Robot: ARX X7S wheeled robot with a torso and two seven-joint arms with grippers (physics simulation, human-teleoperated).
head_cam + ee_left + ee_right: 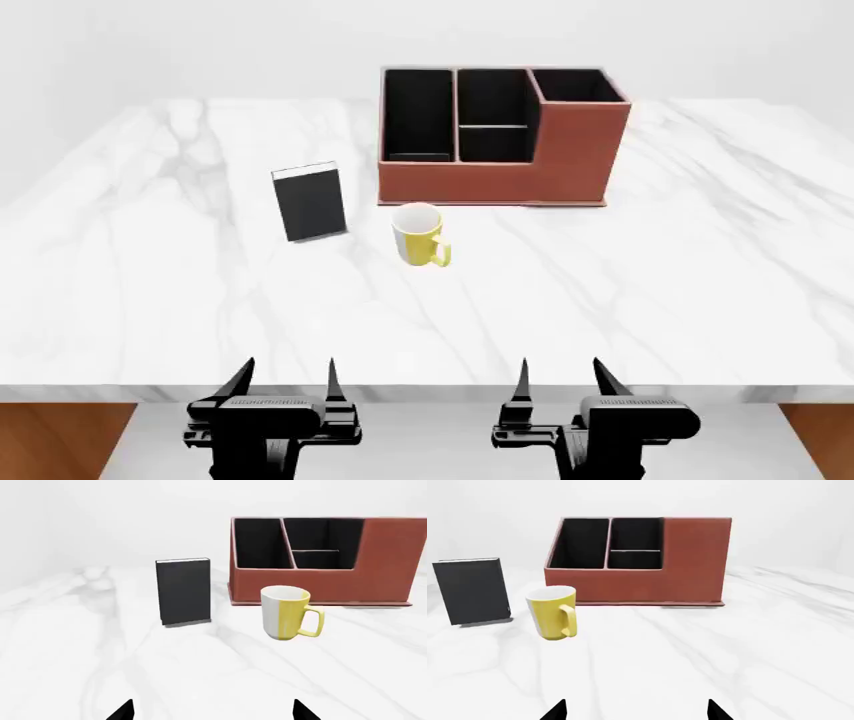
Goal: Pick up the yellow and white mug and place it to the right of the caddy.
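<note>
The yellow and white mug (420, 235) stands upright on the white marble table (694, 270), just in front of the caddy (497, 135), handle toward the near right. It also shows in the left wrist view as the mug (289, 612) and in the right wrist view as the mug (552, 612). The reddish-brown caddy (327, 560) (640, 560) has black-lined compartments and a taller right section. My left gripper (284, 378) and right gripper (559, 376) hover at the table's near edge, both open and empty, well short of the mug.
A small black upright book-like block (310, 202) stands left of the mug, also seen as the block (183, 592) and the block (471, 591). Bare marble lies to the right of the caddy (721, 180).
</note>
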